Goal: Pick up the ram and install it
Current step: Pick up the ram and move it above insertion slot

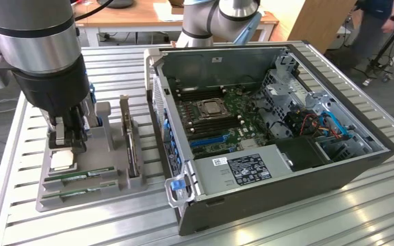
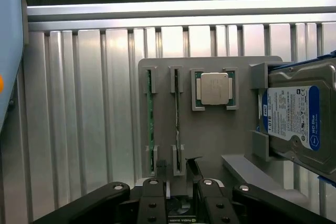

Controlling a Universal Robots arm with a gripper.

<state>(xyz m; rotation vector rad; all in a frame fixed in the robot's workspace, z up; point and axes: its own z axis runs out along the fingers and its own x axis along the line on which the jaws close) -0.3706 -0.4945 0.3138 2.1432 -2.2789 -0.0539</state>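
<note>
We log claw (image 2: 177,167), spread apart, over ram (image 2: 177,109); ram sits in tray (image 1: 134,185). Computer case (image 1: 286,180) at tray's three o'clock, exterior view.

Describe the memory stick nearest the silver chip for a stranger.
Find the grey tray beside the open computer case. Two thin green sticks sit in its slots; the memory stick is next to the square silver chip, unlike the outer stick.

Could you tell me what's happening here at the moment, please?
A robot arm's gripper hangs open over a grey parts tray beside an open computer case. Its fingers line up with one end of a ram stick, which stands in its tray slot next to a second ram stick. Nothing is lifted yet.
</note>
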